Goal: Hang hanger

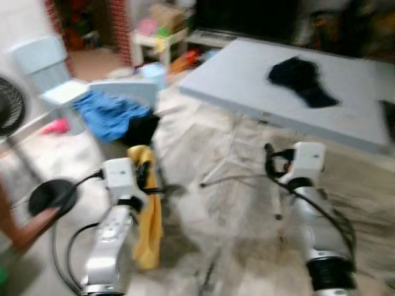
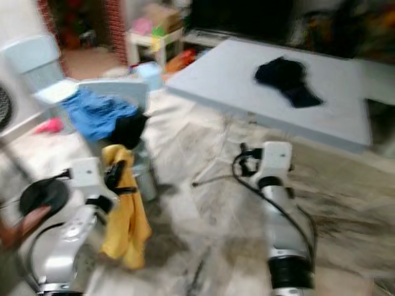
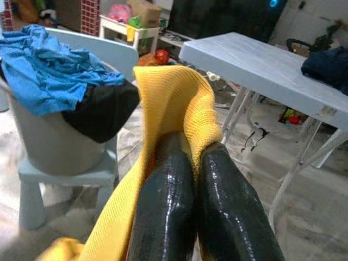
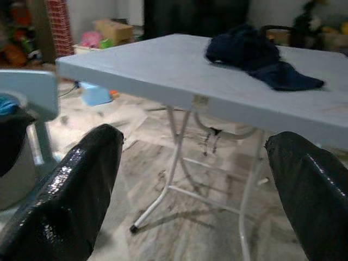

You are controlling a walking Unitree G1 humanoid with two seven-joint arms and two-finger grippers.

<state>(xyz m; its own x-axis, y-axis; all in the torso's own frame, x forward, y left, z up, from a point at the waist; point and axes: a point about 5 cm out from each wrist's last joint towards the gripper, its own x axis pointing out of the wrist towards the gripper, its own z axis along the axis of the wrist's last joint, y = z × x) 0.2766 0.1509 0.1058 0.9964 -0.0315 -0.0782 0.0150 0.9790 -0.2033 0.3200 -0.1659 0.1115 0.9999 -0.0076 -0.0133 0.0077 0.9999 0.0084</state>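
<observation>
My left gripper (image 3: 187,163) is shut on a yellow knitted garment (image 1: 149,216), which hangs down from its fingers over the floor. The cloth drapes over both black fingers (image 3: 163,206) in the left wrist view. My right gripper (image 4: 190,179) is open and holds nothing, raised in front of the light blue folding table (image 1: 259,80). A dark navy garment (image 1: 301,80) lies on that table's top. No hanger can be made out.
A small chair carries a basket (image 3: 54,147) with blue clothes (image 1: 111,114) and a black garment. A fan (image 1: 9,105) stands at the far left, its round base (image 1: 52,196) on the floor. A person's leg and foot show at the lower left. Toys and boxes (image 1: 160,24) sit behind.
</observation>
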